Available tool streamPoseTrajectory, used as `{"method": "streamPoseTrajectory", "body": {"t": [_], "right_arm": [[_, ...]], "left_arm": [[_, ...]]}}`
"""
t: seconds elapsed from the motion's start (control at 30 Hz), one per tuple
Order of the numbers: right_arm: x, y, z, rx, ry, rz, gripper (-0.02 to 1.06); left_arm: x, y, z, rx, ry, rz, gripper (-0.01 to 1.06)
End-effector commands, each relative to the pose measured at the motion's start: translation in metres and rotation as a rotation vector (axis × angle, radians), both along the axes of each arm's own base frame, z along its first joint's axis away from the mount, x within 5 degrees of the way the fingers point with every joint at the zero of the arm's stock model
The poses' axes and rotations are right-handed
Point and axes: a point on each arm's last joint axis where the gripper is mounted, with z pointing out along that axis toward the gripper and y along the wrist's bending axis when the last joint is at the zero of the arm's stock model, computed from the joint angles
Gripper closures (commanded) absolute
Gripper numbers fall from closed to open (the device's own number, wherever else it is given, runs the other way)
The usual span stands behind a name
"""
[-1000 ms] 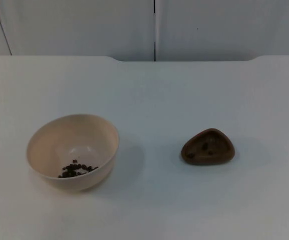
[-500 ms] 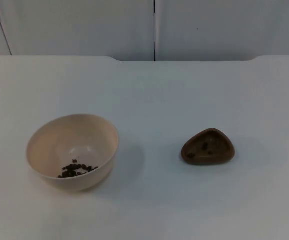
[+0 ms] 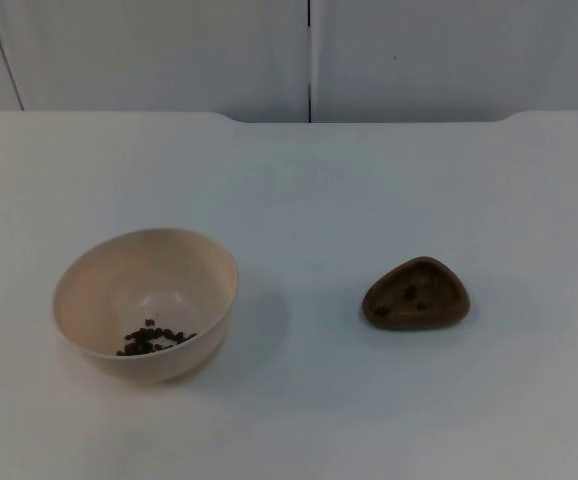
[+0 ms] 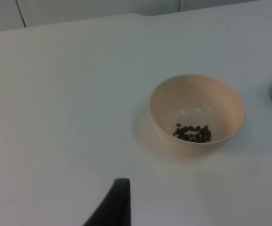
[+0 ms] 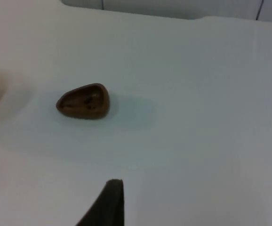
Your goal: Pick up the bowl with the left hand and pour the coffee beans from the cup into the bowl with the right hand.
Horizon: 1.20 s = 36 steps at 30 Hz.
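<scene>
Black tapered claw fingertip [image 4: 116, 203]

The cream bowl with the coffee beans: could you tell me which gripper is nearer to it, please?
Left. The left gripper looks onto the cream bowl from close by; the right gripper faces the brown cup, the bowl off to its left.

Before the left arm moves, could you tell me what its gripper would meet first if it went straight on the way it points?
Probably bare table: the left fingertip points past the cream bowl, which sits off to one side. Depth is hard to judge.
</scene>
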Motion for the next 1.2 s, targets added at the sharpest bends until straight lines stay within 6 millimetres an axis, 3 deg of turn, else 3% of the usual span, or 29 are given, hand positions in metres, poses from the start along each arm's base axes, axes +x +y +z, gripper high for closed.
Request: {"method": "streamPoseTrajectory", "body": {"t": [0.0,0.27,1.17], "right_arm": [[-0.0004,0.0001,0.0003,0.003,-0.007,-0.04,-0.01],[-0.0003,0.0007,0.0003,0.002,-0.007,-0.112,-0.01],[-0.0003,0.0007,0.0003,0.003,-0.007,-0.114,-0.01]], "left_arm": [[-0.0003,-0.0003,-0.0019,0.0,0.004,-0.001,0.0],[-0.0003,-0.0003,-0.0019,0.0,0.004,-0.001,0.0],[-0.0002,-0.0005,-0.0019,0.0,0.004,0.031,0.0]]}}
